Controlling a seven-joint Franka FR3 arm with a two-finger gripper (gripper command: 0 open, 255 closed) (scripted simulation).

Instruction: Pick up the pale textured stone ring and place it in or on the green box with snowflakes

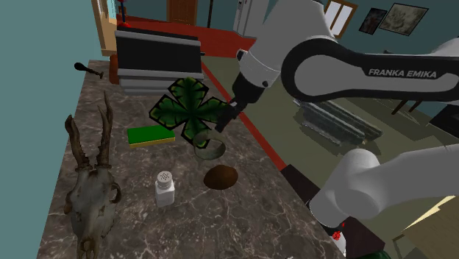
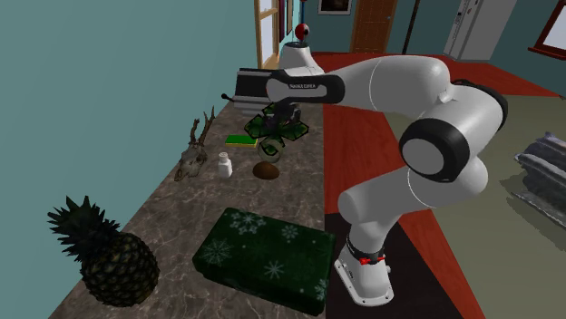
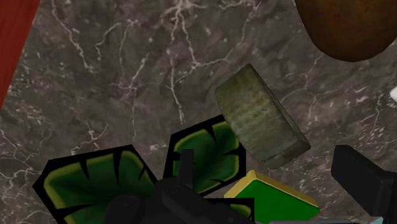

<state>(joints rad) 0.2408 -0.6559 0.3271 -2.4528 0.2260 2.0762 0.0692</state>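
One black two-finger gripper (image 1: 226,118) hangs just above the pale grey-green ring with a rough gridded outer wall (image 1: 210,147), a little off toward the arm's side of it. Fingers (image 3: 361,181) stand wide apart. The ring sits beyond the tips, roughly between their lines, and neither finger touches it, so it is not held. The ring is tilted on the dark veined marble counter (image 1: 198,232), with one edge overlapping a leaf of the dark green clover-shaped dish (image 1: 187,109). Cannot tell if it leans on the dish or only lies in front of it.

Around the ring:
- A flat green slab with a yellow underside (image 1: 151,135) is just beside it, at the dish's edge.
- A brown rounded lump (image 1: 221,176) is near it on the side away from the dish.
- A white shaker with a holed cap (image 1: 165,188) is a bit further out.
- A grey antlered animal skull (image 1: 92,195) is well apart, by the wall.
- A dark green box with pale snowflakes (image 2: 268,256) is well apart from the ring, down the counter. The brown lump lies between the two.
- A dark pineapple (image 2: 109,263) stands beside the box, further again from the ring.

Ring look: short thick band, hollow middle, dull stone-like surface with a fine grid pattern.
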